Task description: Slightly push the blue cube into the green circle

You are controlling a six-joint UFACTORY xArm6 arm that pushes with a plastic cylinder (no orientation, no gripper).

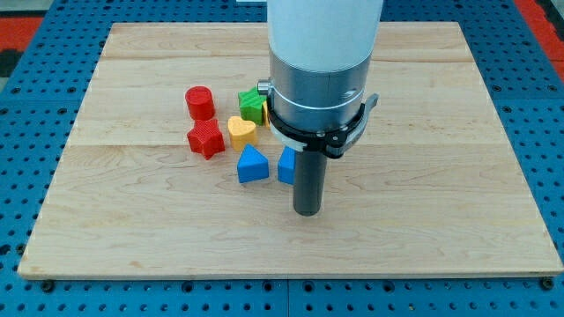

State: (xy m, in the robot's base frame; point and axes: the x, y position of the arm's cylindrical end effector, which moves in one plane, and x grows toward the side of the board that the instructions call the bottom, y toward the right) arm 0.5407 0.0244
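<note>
Dark rod, no claw fitted; my tip point(307, 211) on pale wooden board point(441, 220), just below-right of blue plastic cube point(285, 165), contact unclear. Cube partly hidden by rod. Green block point(253, 103) above cube, shape unclear; blue triangular block point(252, 165) just left

No readable text, label, brand, number or sign shows on anything in the camera view.

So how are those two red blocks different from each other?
The red cylinder is round with a flat top; the red star has points. The cylinder sits nearer the view's top, the star below it, beside the yellow heart. Both are the same red and similar size.
</note>
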